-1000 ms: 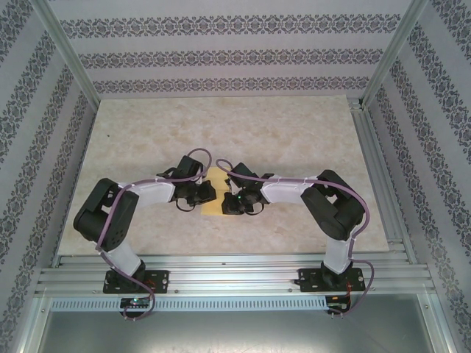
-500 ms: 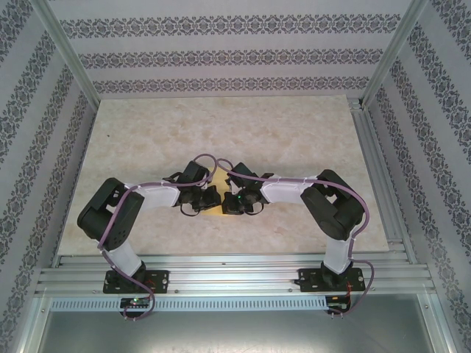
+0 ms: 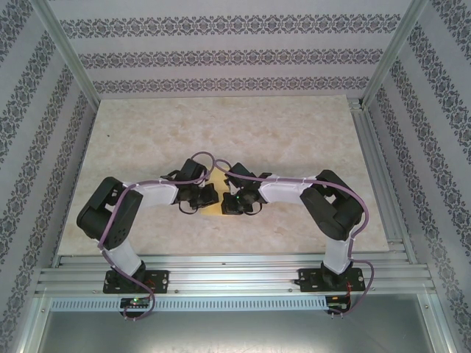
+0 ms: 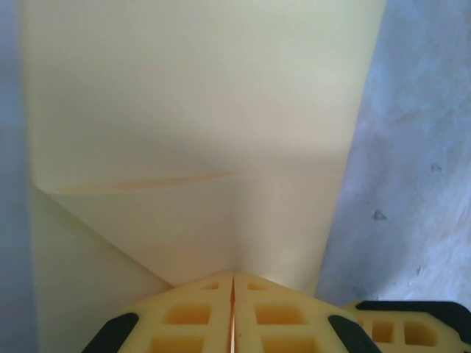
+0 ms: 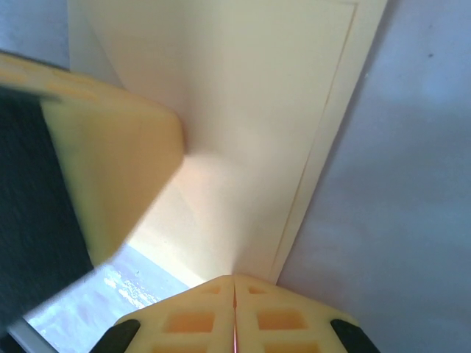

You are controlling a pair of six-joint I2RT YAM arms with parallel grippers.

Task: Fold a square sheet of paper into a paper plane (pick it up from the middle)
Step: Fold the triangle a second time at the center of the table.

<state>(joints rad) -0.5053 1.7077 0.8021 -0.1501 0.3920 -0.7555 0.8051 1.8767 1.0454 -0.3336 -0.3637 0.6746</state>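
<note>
Big beige marble-look table [image 3: 294, 140] takes up most of the top view, with patterned wallpaper walls [image 3: 221, 55] around it and a metal rail [image 3: 235, 276] along the near edge. The left arm [image 3: 140, 200] and right arm [image 3: 309, 193] both bend inward and meet nose to nose around the middle of the table, a bit toward the near side.

Squeezed between them is the sheet of paper [image 3: 213, 209], pale yellow, and from above you only get slivers of it peeking out around the wrists. Up close it's clearly got folds in it: the left wrist view shows the paper [image 4: 191, 110] with a slanted flap at the lower left and a crease running across. The right wrist view shows it [image 5: 243, 110] doubled, one edge running just inside the other.

The left gripper [image 4: 233, 283] is over the paper, jaws slightly open. The right gripper [image 5: 235, 283] is pinched tight on the paper. Can't tell if the paper touches the table.
</note>
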